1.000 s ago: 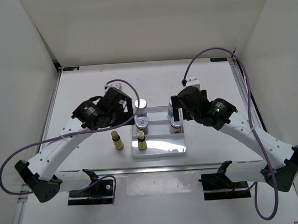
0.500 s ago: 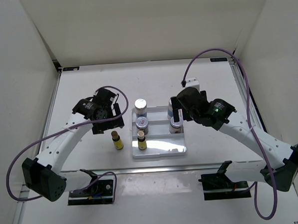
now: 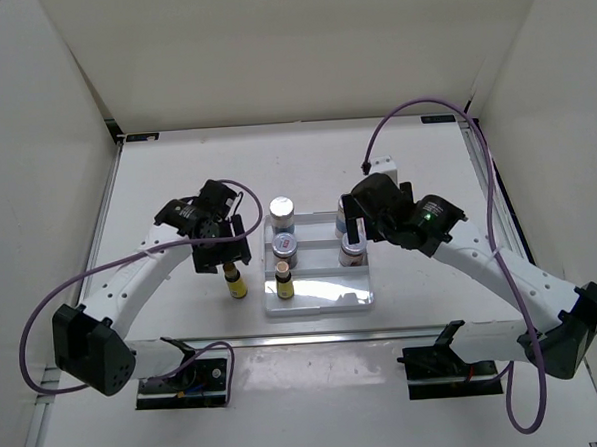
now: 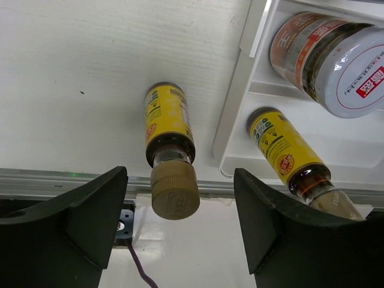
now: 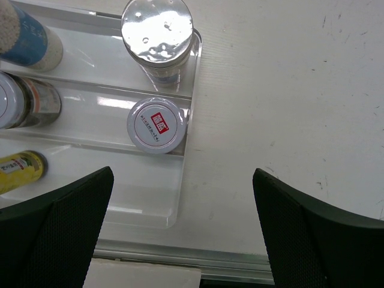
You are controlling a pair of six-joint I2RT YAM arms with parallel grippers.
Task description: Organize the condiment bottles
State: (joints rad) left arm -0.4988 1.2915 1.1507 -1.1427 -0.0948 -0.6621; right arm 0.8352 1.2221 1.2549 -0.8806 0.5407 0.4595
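A loose yellow dark-capped bottle [image 3: 237, 284] stands on the table left of the white tray [image 3: 322, 294]. My left gripper [image 3: 224, 257] is open just above it; in the left wrist view [image 4: 180, 231] the bottle's cap [image 4: 174, 191] sits between the fingers, untouched. The tray holds a second yellow bottle [image 3: 283, 280], two short red-white jars [image 3: 285, 247] [image 3: 352, 251] and two tall silver-capped jars [image 3: 281, 211] [image 5: 157, 30]. My right gripper [image 3: 353, 229] is open and empty above the tray's right end [image 5: 183, 231].
White walls close in the table on the left, back and right. A metal rail [image 5: 240, 261] runs along the table's near edge. Bare table [image 5: 288, 108] lies right of the tray.
My left gripper has swung away from the tray's back left corner, toward the near side, and now hovers over the loose yellow bottle. The right arm has barely moved.
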